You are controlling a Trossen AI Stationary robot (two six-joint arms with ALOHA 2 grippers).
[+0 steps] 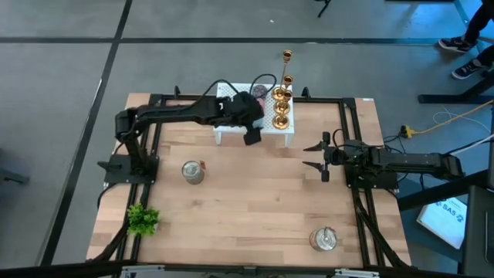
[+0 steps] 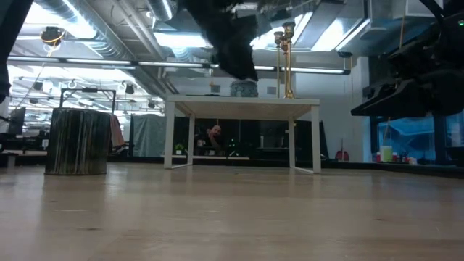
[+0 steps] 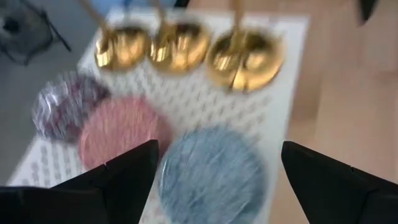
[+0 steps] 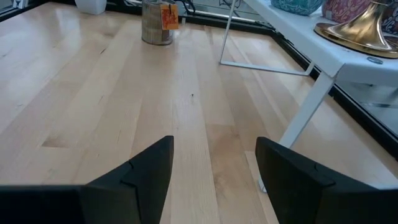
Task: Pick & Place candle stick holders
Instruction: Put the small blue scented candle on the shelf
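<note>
Three gold candle stick holders (image 1: 281,108) of differing heights stand on their round bases in a row along the right side of a small white perforated stand (image 1: 231,130) at the table's far middle. Their bases show in the left wrist view (image 3: 180,46). My left gripper (image 3: 221,168) is open and empty above the stand (image 1: 252,127), over a blue disc (image 3: 211,171), short of the holders. My right gripper (image 1: 320,154) is open and empty low over the table, right of the stand, pointing toward the table's left edge.
A pink disc (image 3: 121,127) and a purple disc (image 3: 65,106) lie on the stand beside the blue one. A silver tin (image 1: 192,171) stands left of centre and another (image 1: 324,239) at the near right. A small green plant (image 1: 143,220) sits at the near left.
</note>
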